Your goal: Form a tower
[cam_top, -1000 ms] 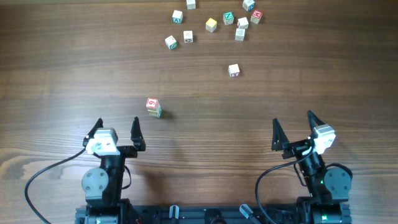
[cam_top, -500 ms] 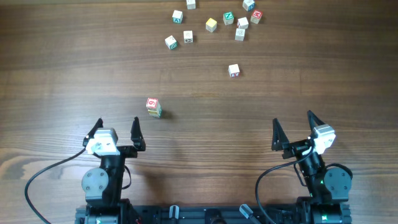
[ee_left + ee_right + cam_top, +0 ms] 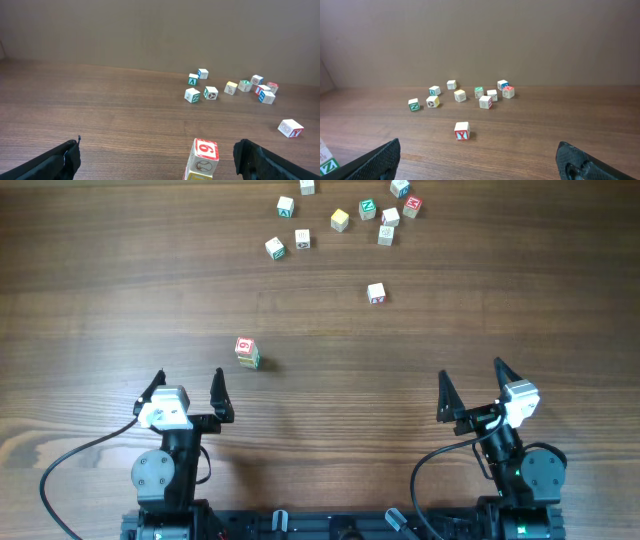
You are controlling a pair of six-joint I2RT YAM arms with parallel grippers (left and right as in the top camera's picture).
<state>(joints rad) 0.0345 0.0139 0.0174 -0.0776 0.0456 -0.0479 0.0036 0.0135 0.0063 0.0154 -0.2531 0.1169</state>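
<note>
The tower stands on the table, its red-bordered face on top. The left gripper sits near the tower, on its robot side and slightly left. Its fingers are spread wide, apart from the tower and empty. The right gripper, well right of the tower, is also spread and empty. A single cube and scattered loose cubes lie beyond the tower.

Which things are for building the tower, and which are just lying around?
For the job: tower, left gripper, right gripper (both open).
Lying about for now: lone cube, far cluster of cubes.
</note>
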